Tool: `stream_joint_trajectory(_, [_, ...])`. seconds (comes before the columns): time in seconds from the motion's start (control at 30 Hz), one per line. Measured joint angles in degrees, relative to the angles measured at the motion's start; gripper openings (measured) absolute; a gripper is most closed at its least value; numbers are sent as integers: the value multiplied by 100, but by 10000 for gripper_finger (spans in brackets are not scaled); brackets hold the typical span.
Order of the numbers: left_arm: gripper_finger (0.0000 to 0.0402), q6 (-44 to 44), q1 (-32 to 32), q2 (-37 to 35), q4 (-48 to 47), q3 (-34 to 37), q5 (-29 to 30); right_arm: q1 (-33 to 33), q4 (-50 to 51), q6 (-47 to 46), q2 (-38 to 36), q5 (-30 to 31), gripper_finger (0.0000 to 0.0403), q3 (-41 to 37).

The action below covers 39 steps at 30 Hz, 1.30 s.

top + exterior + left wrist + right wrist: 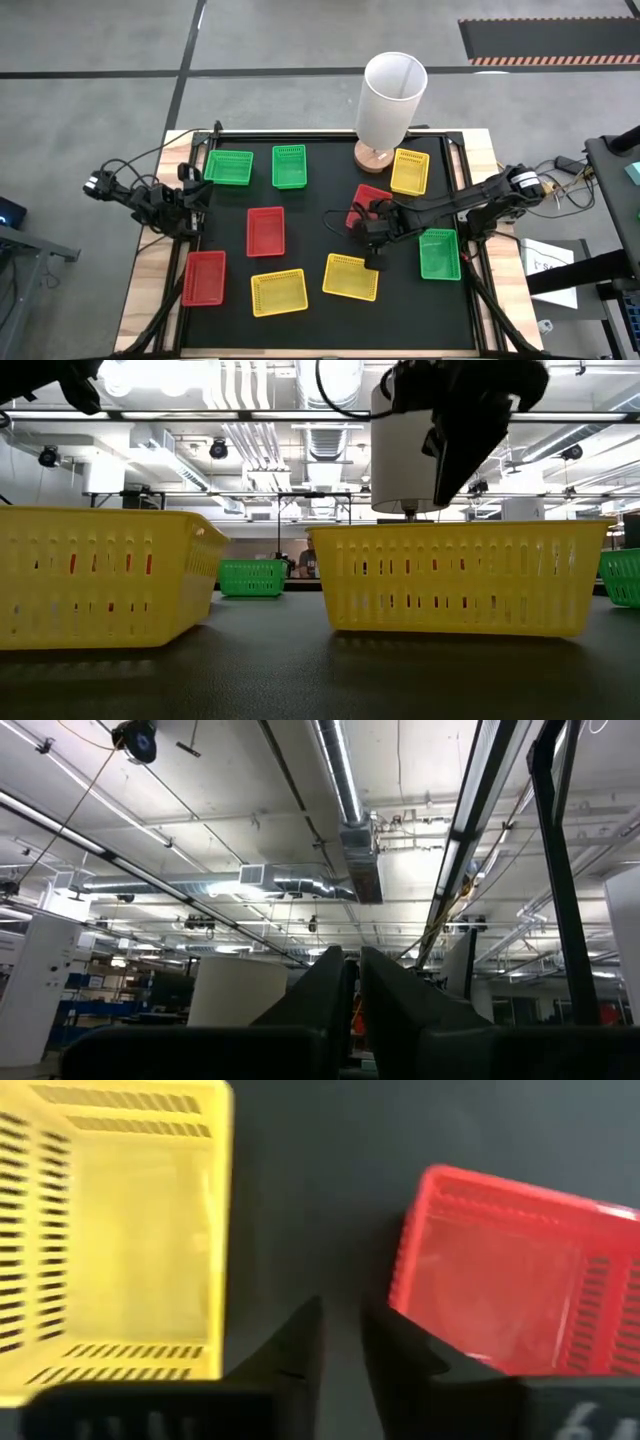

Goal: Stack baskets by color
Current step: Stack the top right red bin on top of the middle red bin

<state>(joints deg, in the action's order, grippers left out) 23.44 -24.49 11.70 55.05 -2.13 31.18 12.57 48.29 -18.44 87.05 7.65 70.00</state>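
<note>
The right gripper [372, 262] hovers between a yellow basket [350, 277] and a red basket [367, 203], fingers slightly parted, holding nothing. 9 baskets lie scattered, unstacked. The left gripper [352, 995], nearly closed, waits at the table's left edge.

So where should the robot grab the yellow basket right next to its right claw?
Probably by one thin side wall, coming straight down from above. The yellow basket sits flat with its open top up, so one finger can go inside the rim and one outside. The wall nearest the right gripper looks handiest; nothing is touching it there.
</note>
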Motion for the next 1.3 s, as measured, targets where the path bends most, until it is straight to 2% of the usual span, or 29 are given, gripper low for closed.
stream_joint_trajectory(0.17, [22,0,0,19,-3,2,2,-64,65,-115,248,187,145,2])
stream_joint_trajectory(0.3, [22,-2,0,16,-9,7,2,-89,69,-113,441,341,191,2])
stream_joint_trajectory(0.5, [22,-2,0,22,-39,13,11,-132,78,-113,790,446,209,2])
stream_joint_trajectory(0.73, [22,-4,0,22,-42,13,20,-276,75,-102,1132,606,168,2])
stream_joint_trajectory(0.83, [22,-4,0,22,-50,13,19,-318,69,-46,1166,629,128,0])
stream_joint_trajectory(1.03, [22,-7,-2,26,-70,15,17,-323,75,-73,1100,584,24,2])
stream_joint_trajectory(1.3, [22,-51,-2,24,-67,17,31,-149,234,26,1103,581,10,617])
